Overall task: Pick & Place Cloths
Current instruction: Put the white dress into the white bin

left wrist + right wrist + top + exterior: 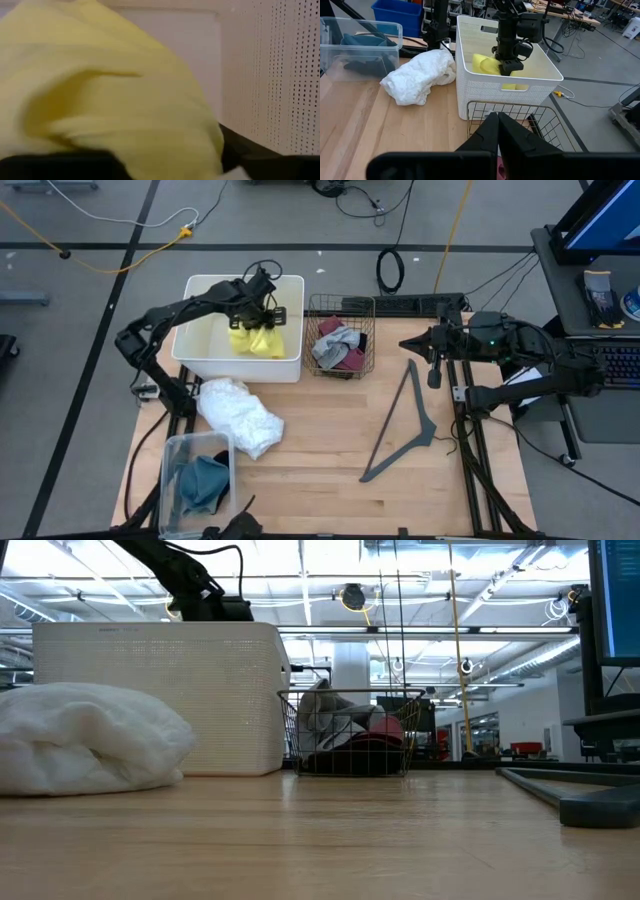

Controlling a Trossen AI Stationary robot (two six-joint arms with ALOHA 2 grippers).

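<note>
A yellow cloth (256, 340) hangs inside the white perforated bin (200, 350), under my left gripper (262, 308), which reaches down into the bin and is opening to let it go. The same yellow cloth (110, 90) fills the left wrist view. A white cloth (240, 412) lies bunched on the table. Grey and maroon cloths (338, 345) sit in the wire basket (340, 305). A teal cloth (205, 480) lies in the clear tub (170, 455). My right gripper (497, 125) is shut and hovers at the table's right, beside the basket. My left gripper is letting go of the yellow cloth at a bunched upper part (170, 160) and comes at it from above, pointing down into the bin (510, 62). The cloth covers the fingers, so layers and edge do not show. It droops slack below and beside the gripper (487, 64).
A thin dark hanger (405, 425) lies on the wood right of centre. The white bin and the wire basket stand side by side at the far edge, and the clear tub is at the near left corner. Bare wood lies between the white cloth and the hanger.
</note>
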